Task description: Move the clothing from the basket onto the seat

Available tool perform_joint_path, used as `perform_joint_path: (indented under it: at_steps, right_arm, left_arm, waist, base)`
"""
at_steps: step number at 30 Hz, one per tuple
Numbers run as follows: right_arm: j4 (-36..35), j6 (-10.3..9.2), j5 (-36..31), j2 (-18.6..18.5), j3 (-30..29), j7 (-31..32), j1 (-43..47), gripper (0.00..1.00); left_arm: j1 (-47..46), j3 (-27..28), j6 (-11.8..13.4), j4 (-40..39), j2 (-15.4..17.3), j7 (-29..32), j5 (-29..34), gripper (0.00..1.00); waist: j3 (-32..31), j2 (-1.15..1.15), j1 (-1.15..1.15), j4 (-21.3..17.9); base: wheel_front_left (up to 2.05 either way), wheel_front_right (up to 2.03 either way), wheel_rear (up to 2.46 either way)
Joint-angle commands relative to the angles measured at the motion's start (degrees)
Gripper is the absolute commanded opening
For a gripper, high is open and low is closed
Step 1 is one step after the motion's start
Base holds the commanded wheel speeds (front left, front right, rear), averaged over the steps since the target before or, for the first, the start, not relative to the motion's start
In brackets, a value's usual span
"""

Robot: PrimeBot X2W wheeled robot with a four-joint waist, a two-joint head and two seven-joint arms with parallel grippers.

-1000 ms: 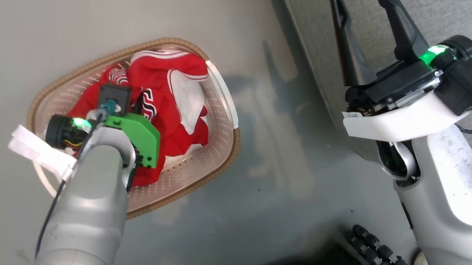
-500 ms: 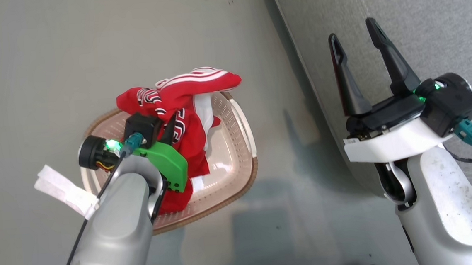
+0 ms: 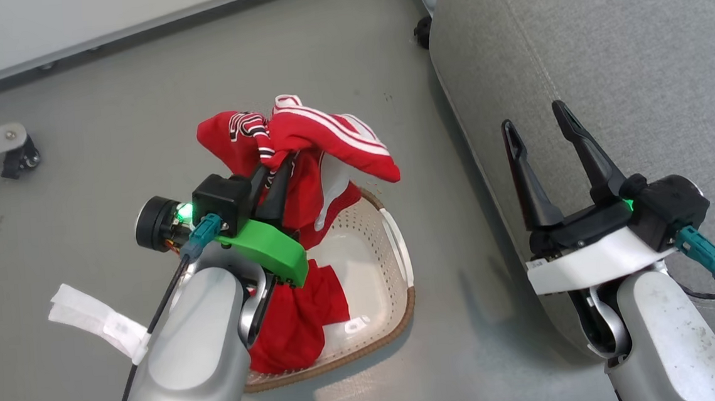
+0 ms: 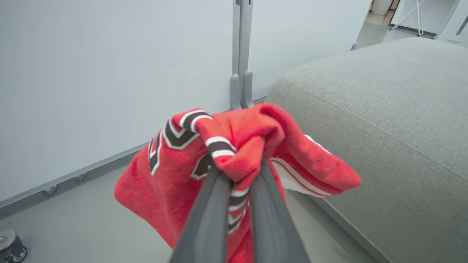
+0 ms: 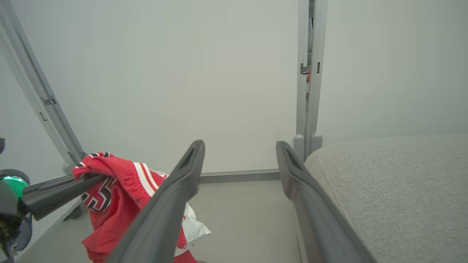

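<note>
head view: the left gripper (image 3: pixel 272 169) is clamped on a bunched fold of the clothing (image 3: pixel 309 141). 1 s ago that clothing lay heaped in the basket (image 3: pixel 402 304) with the fingers down among it. now the red bundle is raised above the far rim, its striped part drooping to the right. the whole picture has shifted, so the camera has moved too, but the cloth has clearly come up out of the basket. red fabric reaches down inside the basket beside the forearm (image 3: pixel 186 363); i cannot tell whether that is a hanging tail or the 2nd garment.

left wrist view confirms both fingers pinched tight on the lettered fold, with the seat (image 4: pixel 384 109) close on the right. the right gripper (image 3: pixel 533 116) hangs spread wide and empty over the seat's near edge.

judged from this, the pick is done. the carry rightward onto the seat comes next, and a trailing end could catch the rim.
</note>
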Motion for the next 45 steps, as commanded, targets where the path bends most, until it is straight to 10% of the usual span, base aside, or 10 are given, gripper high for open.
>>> perform_joint_path:
  at_steps: [1, 18, 45]
  right_arm:
    - [0.18, 0.0, 0.35, -0.22, -0.2, -0.14, 1.27, 1.0]
    - [0.61, 0.0, 1.21, -0.21, 0.0, -0.14, 6.29, 1.0]
    - [0.65, 0.0, -2.0, -2.42, 12.3, -0.14, -0.41, 1.0]
  left_arm:
    - [0.98, 0.11, -0.11, -1.61, 0.1, -0.21, -0.13, 0.0]
    - [0.0, -1.2, -0.11, -18.72, 0.45, -0.14, 0.9, 0.0]
    - [1.78, -3.87, 0.15, -21.75, 0.36, -0.14, -0.21, 0.0]
  waist:
    - [-3.77, 0.0, 0.0, 1.53]
    - [-9.59, 0.0, 0.0, 1.8]
    - [-10.62, 0.0, 0.0, 3.32]
  base:
    - [0.0, 0.0, 0.0]
    - [0.0, 0.0, 0.0]
    - [0.0, 0.0, 0.0]
